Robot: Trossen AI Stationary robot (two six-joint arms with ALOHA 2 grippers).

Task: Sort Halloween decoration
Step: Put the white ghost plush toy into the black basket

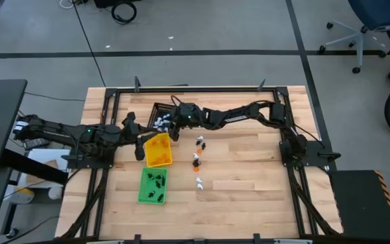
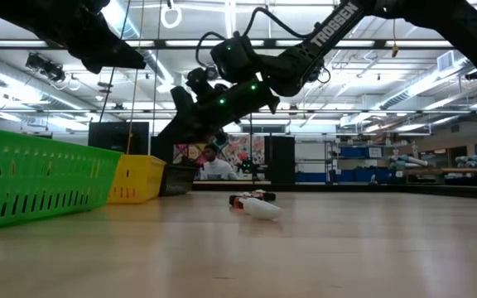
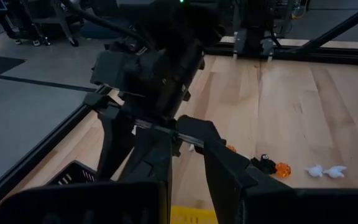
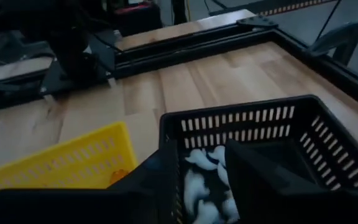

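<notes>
Right gripper, fingers spread, hovers over black tray of white ghost trinkets; light, hard, slippery pieces want a mid-body pinch.

Left gripper, at nine o'clock of yellow tray: fingers slightly open.

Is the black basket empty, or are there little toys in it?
Not empty. The black basket holds a pile of small white trinkets, seen just past the right pincer hovering over it.
</notes>
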